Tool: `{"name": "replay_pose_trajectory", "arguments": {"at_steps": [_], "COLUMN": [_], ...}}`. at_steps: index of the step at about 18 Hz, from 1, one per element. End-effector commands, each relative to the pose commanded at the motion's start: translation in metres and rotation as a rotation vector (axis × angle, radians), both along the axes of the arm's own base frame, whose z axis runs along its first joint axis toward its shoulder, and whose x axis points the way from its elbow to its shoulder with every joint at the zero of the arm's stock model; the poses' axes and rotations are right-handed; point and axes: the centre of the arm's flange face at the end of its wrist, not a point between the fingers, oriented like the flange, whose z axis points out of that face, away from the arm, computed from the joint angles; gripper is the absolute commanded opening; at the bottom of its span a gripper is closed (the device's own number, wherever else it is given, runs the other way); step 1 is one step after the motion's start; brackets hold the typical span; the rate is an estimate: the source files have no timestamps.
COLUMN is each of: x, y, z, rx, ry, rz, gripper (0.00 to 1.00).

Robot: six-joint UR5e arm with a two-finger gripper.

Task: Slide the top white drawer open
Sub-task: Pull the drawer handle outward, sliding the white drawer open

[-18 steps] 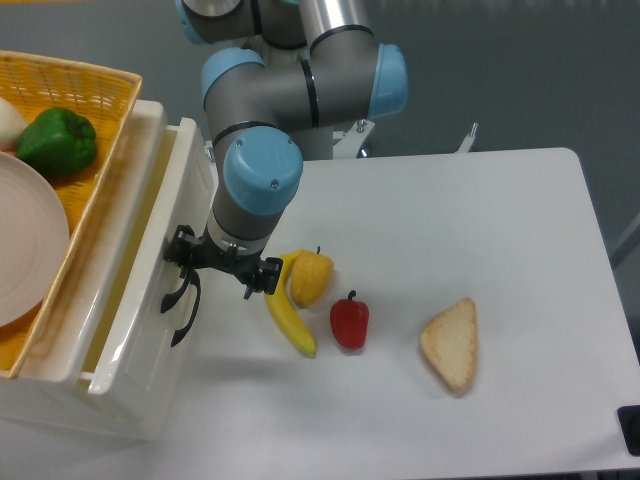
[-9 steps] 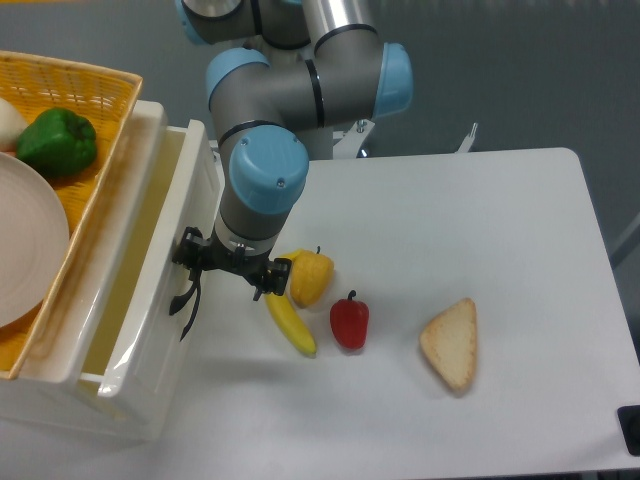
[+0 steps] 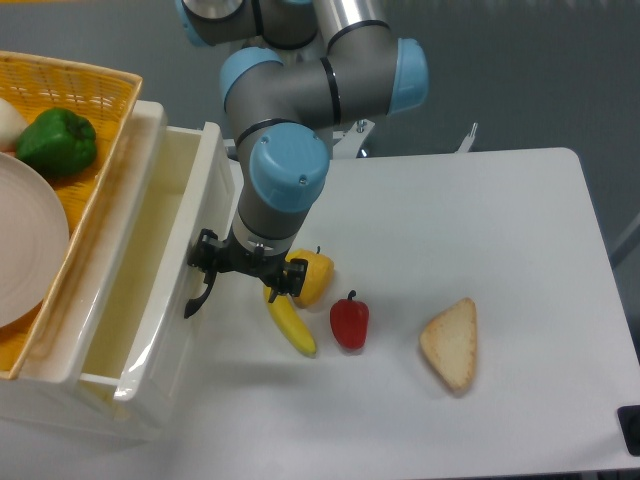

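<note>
The top white drawer is a glossy cream-white box, pulled out to the right from under the cabinet top, its inside showing. Its curved black handle sits on the front face. My gripper is at the handle, its black fingers open at the handle's upper part. The lower drawer is hidden below the top one.
A yellow wicker basket on the cabinet holds a green pepper and a white plate. Next to the gripper lie a banana, a yellow fruit, a red pepper and a bread slice.
The drawer has slid further out to the right, and my gripper has moved right with the handle, closer to the banana and yellow fruit.
</note>
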Motion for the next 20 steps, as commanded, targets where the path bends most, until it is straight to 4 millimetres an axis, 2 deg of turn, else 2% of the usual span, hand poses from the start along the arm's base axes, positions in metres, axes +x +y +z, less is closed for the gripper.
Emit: {"name": "replay_pose_trajectory", "arguments": {"at_steps": [20], "x": [-0.034], "y": [-0.012], "z": [0.003], "rx": [-0.001], "ry": [0.027], "rz": [0.020], "gripper": [1.00]}}
